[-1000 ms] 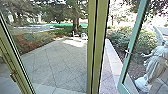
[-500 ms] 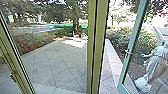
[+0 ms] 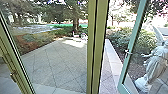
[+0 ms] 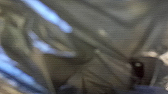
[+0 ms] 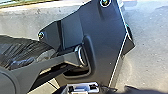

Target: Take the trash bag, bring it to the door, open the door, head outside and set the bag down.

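The trash bag [image 4: 100, 70], dark and thin with shiny bluish folds, is close up in the left wrist view. Its pleats draw together at a dark piece of my left gripper [image 4: 137, 68], which is shut on it. Crumpled black plastic of the bag [image 5: 20, 52] also shows in the right wrist view beside the robot's base. A pale metal part of my right gripper [image 5: 82, 88] is there too. The glass door [image 3: 132, 41], green-framed with a small handle, stands swung open outside, right of a thick green post [image 3: 98, 45].
Another green frame with glass [image 3: 15, 57] slants along the left. Beyond lies a paved yard [image 3: 60, 62] with a tree and planted beds. A pale curb [image 3: 113, 57] runs beside bushes [image 3: 122, 37], and a white statue [image 3: 152, 67] stands behind the door's glass.
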Robot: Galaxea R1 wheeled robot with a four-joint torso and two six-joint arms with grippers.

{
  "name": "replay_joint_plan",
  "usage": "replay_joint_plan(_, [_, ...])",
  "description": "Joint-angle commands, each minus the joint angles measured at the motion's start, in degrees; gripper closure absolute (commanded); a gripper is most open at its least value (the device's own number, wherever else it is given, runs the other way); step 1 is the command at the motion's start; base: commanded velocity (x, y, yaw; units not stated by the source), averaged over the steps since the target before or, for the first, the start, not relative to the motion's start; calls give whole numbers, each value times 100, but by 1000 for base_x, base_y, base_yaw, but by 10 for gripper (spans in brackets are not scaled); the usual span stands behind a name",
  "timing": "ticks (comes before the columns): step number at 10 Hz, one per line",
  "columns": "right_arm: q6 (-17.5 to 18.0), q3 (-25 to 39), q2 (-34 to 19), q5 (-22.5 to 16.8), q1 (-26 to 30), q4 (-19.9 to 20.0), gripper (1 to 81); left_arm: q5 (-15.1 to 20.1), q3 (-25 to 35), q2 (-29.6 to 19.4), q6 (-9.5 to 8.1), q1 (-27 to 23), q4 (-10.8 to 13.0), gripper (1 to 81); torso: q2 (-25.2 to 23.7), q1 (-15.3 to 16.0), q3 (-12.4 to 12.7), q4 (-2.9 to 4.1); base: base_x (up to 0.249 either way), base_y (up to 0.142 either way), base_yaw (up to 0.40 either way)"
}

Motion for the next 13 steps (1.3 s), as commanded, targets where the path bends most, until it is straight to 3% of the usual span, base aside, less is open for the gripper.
replay_joint_plan(1, [-101, -297, 290, 161, -7, -137, 10, 339, -61, 25, 55, -237, 42, 811, 0, 0, 0, 0, 0, 0, 0])
replay_joint_plan(2, [-162, -648, 519, 152, -24, -391, 10, 330, -132, 60, 55, -246, 33, 811, 0, 0, 0, 0, 0, 0, 0])
replay_joint_plan(4, [-180, -1403, 1036, 265, -147, -514, 10, 330, -246, 95, 55, -281, 33, 811, 0, -2, 0, 0, 0, 0, 0])
replay_joint_plan(8, [-189, -1974, 1668, 407, -236, -743, 10, 330, -272, 139, 55, -351, 33, 811, 0, -2, 0, 0, 0, 0, 0])
replay_joint_plan(10, [-180, -2282, 1924, 407, -183, -673, 10, 330, -308, 139, 55, -377, 33, 811, 0, -2, 0, 0, 0, 0, 0])
replay_joint_plan(12, [-136, -2389, 2013, 399, -131, -655, 10, 330, -308, 148, 55, -404, 42, 811, 0, -2, 0, 532, 0, 0, 0])
replay_joint_plan(13, [-127, -2406, 2030, 398, -113, -673, 10, 330, -308, 156, 55, -430, 42, 811, 0, -2, 0, 605, 0, 0, 0])
